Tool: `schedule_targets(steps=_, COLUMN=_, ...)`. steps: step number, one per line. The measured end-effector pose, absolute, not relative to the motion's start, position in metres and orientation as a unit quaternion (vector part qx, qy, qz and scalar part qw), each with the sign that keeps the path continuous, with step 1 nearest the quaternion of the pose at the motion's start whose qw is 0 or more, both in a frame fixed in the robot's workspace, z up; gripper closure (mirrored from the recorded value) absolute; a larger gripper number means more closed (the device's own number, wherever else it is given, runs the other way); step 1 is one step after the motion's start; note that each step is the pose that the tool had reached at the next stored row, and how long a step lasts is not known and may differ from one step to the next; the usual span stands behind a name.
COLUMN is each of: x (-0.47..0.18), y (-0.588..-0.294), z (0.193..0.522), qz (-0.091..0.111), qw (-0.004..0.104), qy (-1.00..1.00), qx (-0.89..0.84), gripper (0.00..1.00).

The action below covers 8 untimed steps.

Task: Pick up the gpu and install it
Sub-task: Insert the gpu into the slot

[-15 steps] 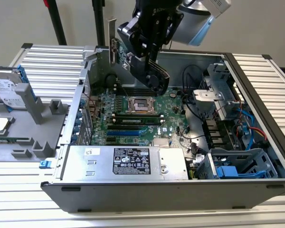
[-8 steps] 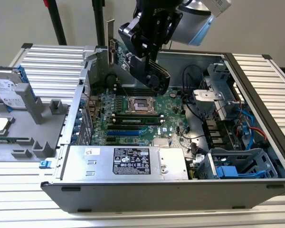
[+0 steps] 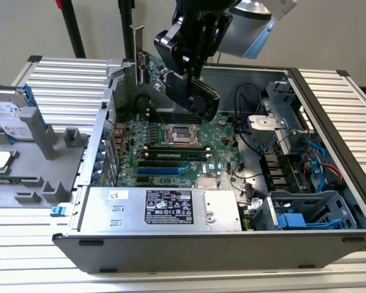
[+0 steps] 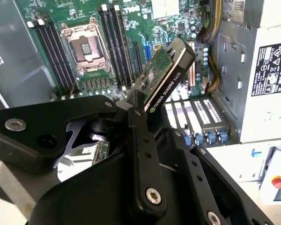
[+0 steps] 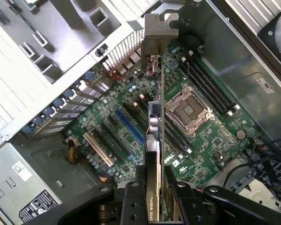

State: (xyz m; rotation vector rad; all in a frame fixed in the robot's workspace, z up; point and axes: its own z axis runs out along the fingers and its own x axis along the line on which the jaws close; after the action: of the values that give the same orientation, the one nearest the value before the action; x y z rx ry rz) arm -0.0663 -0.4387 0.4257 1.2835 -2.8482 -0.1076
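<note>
The gripper [image 5: 152, 190] is clamping the gpu [image 5: 153, 117] around its middle, its fingers pressing narrowly shut against both faces of the card. The gpu is hanging on edge above the motherboard [image 5: 201, 133], over the long slots beside the motherboard's processor socket [image 5: 185, 108], its silver bracket [image 5: 159, 28] reaching past the motherboard's edge.

The gpu [image 4: 166, 75] is half hidden by the gripper [image 4: 139, 108]; the hard drive [image 3: 6, 119] is cropped at the exterior view's left.
</note>
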Motion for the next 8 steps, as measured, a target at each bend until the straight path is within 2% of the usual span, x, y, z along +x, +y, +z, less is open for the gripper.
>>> schedule_targets(steps=8, x=-0.0663, y=-0.4387, z=0.4258, qz=-0.034, qw=0.009, qy=-0.899, qx=0.437, gripper=1.00)
